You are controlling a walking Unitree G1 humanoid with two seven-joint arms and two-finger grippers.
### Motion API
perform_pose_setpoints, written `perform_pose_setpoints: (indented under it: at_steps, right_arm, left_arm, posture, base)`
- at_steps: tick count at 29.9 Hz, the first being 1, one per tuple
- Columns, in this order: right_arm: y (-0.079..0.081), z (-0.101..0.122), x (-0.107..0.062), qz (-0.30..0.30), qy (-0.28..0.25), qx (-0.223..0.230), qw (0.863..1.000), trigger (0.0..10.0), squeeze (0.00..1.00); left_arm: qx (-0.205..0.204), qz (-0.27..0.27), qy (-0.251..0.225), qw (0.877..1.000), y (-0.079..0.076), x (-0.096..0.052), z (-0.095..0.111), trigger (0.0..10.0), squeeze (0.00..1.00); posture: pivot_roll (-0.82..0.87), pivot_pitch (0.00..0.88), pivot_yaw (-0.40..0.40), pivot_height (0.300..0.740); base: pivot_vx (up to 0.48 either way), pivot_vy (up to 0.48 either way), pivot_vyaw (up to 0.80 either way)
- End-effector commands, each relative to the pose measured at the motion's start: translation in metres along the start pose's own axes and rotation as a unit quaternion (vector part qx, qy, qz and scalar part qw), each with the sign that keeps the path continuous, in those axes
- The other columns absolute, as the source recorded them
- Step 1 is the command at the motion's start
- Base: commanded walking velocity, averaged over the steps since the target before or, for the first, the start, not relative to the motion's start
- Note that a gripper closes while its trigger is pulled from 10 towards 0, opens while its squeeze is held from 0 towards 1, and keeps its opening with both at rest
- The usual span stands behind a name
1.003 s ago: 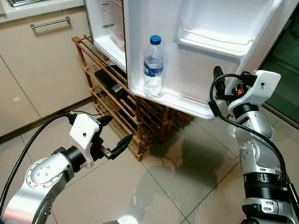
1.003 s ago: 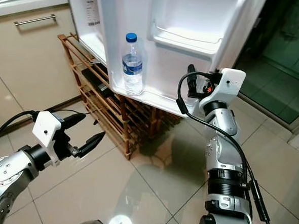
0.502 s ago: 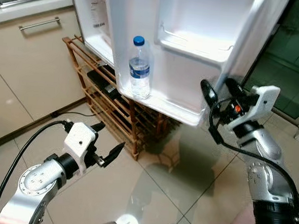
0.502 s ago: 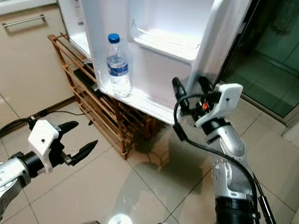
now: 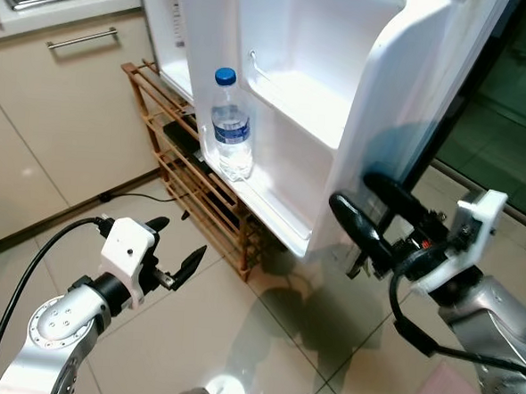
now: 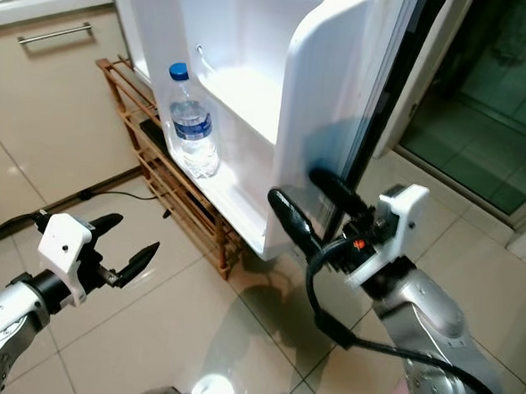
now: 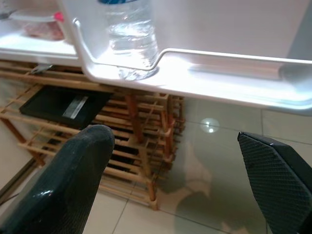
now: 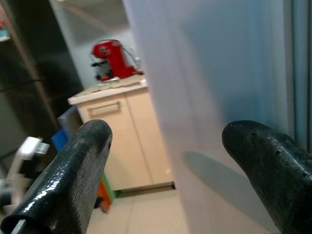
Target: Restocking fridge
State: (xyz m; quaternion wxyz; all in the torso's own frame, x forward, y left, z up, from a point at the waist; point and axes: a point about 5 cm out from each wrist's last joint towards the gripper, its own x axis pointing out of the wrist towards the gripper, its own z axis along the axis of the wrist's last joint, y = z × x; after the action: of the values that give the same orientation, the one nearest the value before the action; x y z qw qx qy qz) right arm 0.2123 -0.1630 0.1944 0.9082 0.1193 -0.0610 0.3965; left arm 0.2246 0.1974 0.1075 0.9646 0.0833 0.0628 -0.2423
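At fridge door [image 5: 430, 100] outer edge: our right gripper [image 5: 369, 208] sits w/ fingers spread wide, holding nothing, both fingers in front of door's free side edge. We judge step in hand = swinging door shut. To do it well: push on outer face near free edge, keep contact flat, go slow so water bottle [image 5: 232, 125] doesn't tip; it stands upright at hinge-side end of bottom door shelf [image 5: 271, 206]. Right forearm comes in low, wrist bent toward door. Our left gripper [image 5: 172, 254] hovers over floor near wooden rack [image 5: 209, 203], fingers open, empty, arm bent at elbow.
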Motion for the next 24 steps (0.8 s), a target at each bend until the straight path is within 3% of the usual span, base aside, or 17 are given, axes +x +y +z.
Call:
perform_pose_setpoints:
  at_steps: [1,5,8,10,12,13,14,15,16,18,19,20,22,24]
  right_arm:
    - [0.009,0.007,-0.004,0.029,-0.001,0.008,1.000,10.0,0.00]
    - [0.020,0.009,-0.010,0.072,0.007,0.037,0.997,10.0,0.00]
    - [0.031,0.009,-0.022,0.116,0.020,0.083,0.990,10.0,0.00]
    - [0.030,0.008,-0.025,0.113,0.030,0.085,0.989,10.0,0.00]
    - [0.021,-0.001,-0.035,0.086,0.080,0.066,0.991,10.0,0.00]
    - [0.011,-0.013,-0.046,0.061,0.142,0.031,0.988,10.0,0.00]
    - [0.011,-0.013,-0.046,0.061,0.142,0.031,0.988,10.0,0.00]
    - [0.001,-0.023,-0.057,0.039,0.188,0.005,0.981,10.0,0.00]
    - [-0.006,-0.025,-0.060,0.016,0.199,-0.009,0.980,10.0,0.00]
    - [-0.024,-0.025,-0.064,-0.050,0.201,-0.031,0.978,10.0,0.00]
    - [-0.024,-0.025,-0.064,-0.050,0.201,-0.031,0.978,10.0,0.00]
    - [-0.039,-0.025,-0.066,-0.109,0.191,-0.041,0.975,10.0,0.00]
    - [-0.051,-0.023,-0.069,-0.152,0.169,-0.046,0.973,10.0,0.00]
    - [-0.065,-0.025,-0.073,-0.206,0.164,-0.058,0.963,10.0,0.00]
  left_arm:
    - [0.004,0.007,-0.001,1.000,0.002,0.000,-0.001,10.0,0.00]
    - [0.003,0.006,-0.001,1.000,0.001,0.000,-0.001,10.0,0.00]
    - [0.001,0.004,-0.001,1.000,-0.001,0.001,-0.003,10.0,0.00]
    - [0.001,0.004,-0.001,1.000,-0.001,0.001,-0.003,10.0,0.00]
    - [0.000,0.003,-0.002,1.000,-0.001,0.001,-0.004,10.0,0.00]
    - [0.000,0.001,-0.002,1.000,-0.002,0.001,-0.004,10.0,0.00]
    - [0.000,0.001,-0.002,1.000,-0.002,0.001,-0.004,10.0,0.00]
    - [0.000,0.000,-0.001,1.000,-0.004,0.001,-0.005,10.0,0.00]
    - [0.001,-0.001,-0.002,1.000,-0.004,0.001,-0.005,10.0,0.00]
    - [-0.002,-0.002,-0.004,1.000,-0.005,0.000,-0.005,10.0,0.00]
    - [-0.002,-0.002,-0.004,1.000,-0.005,0.000,-0.005,10.0,0.00]
    - [-0.006,-0.003,-0.005,1.000,-0.006,0.000,-0.005,10.0,0.00]
    - [-0.007,-0.004,-0.003,1.000,-0.007,0.000,-0.006,10.0,0.00]
    - [-0.004,-0.005,0.002,1.000,-0.009,0.000,-0.009,10.0,0.00]
  posture:
    - [0.05,0.072,0.040,0.740]
    - [0.04,0.066,0.038,0.740]
    - [0.04,0.060,0.036,0.740]
    - [0.04,0.060,0.036,0.740]
    - [0.04,0.058,0.036,0.740]
    - [0.03,0.050,0.034,0.740]
    - [0.03,0.050,0.034,0.740]
    - [0.03,0.048,0.031,0.740]
    - [0.03,0.048,0.031,0.740]
    - [0.03,0.045,0.026,0.740]
    - [0.03,0.045,0.026,0.740]
    - [0.03,0.044,0.024,0.740]
    - [0.03,0.042,0.022,0.740]
    - [0.03,0.040,0.019,0.740]
  base:
    - [0.000,0.000,0.00]
    - [0.000,0.000,0.00]
    - [0.000,0.000,0.00]
    - [0.000,0.000,0.00]
    - [0.000,0.000,0.00]
    - [0.000,0.000,0.00]
    - [0.000,0.000,0.00]
    - [0.000,0.000,0.00]
    - [0.000,0.000,0.00]
    - [0.000,0.000,0.00]
    - [0.000,0.000,0.00]
    - [0.000,0.000,0.00]
    - [0.000,0.000,0.00]
    - [0.000,0.000,0.00]
